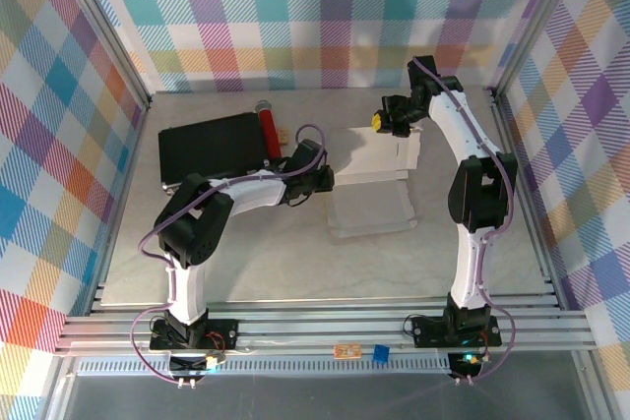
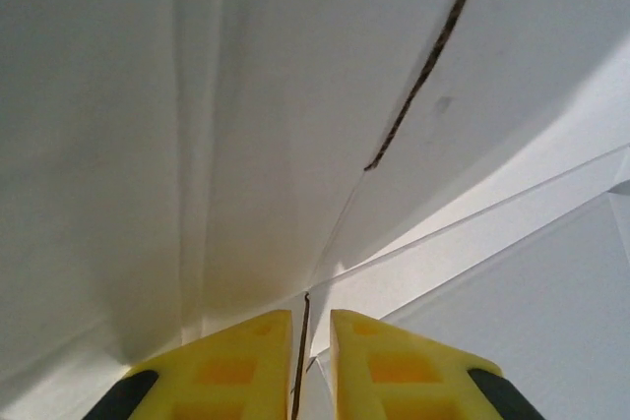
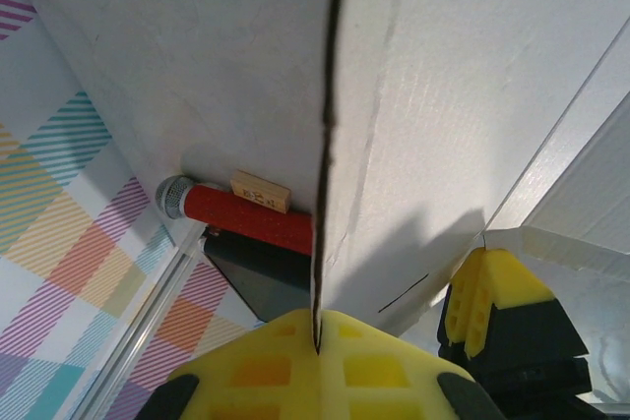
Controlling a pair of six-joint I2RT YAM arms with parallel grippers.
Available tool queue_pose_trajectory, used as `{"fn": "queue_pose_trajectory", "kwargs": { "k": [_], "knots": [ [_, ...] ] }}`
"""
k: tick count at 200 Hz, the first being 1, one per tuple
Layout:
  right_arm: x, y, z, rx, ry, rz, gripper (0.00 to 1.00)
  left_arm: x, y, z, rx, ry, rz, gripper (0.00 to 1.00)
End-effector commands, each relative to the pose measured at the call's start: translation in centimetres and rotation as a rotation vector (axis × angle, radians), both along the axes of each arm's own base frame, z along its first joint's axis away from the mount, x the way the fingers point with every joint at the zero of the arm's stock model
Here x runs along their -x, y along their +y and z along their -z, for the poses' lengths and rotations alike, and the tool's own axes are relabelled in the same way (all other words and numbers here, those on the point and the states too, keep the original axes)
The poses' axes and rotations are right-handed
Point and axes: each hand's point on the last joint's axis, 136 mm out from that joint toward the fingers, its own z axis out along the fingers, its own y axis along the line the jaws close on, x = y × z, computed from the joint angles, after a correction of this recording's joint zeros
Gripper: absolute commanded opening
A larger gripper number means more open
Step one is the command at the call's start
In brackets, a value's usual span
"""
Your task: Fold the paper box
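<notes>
The white paper box (image 1: pixel 379 156) stands partly raised mid-table, one panel lying flat toward the front (image 1: pixel 369 211). My left gripper (image 1: pixel 325 179) is at its left edge. In the left wrist view its yellow fingers (image 2: pixel 241 361) sit close together with a thin cardboard edge (image 2: pixel 300 341) between them, slightly open around a flap. My right gripper (image 1: pixel 377 125) is at the box's far top edge. In the right wrist view it (image 3: pixel 317 327) is shut on an upright panel's edge (image 3: pixel 330 95). The left gripper (image 3: pixel 477 287) also shows there, at the box's lower corner.
A black case (image 1: pixel 212 145) lies left of the box with a red cylinder (image 1: pixel 268 133) along its right side and a small wooden block (image 3: pixel 260 191) beside it. Plaid walls and metal rails (image 1: pixel 315 327) enclose the table. Small orange and blue items (image 1: pixel 380 353) sit by the near rail.
</notes>
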Motion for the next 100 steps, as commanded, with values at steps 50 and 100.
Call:
{"fn": "queue_pose_trajectory", "kwargs": {
  "k": [50, 100],
  "knots": [
    [0.3, 0.3, -0.1, -0.002, 0.029, 0.028, 0.0, 2.4, 0.7, 2.8, -0.338, 0.099, -0.035, 0.17],
    [0.7, 0.3, 0.2, -0.001, 0.034, 0.03, 0.0, 2.3, -0.1, 1.7, -0.459, 0.074, -0.051, 0.22]
  ]
}}
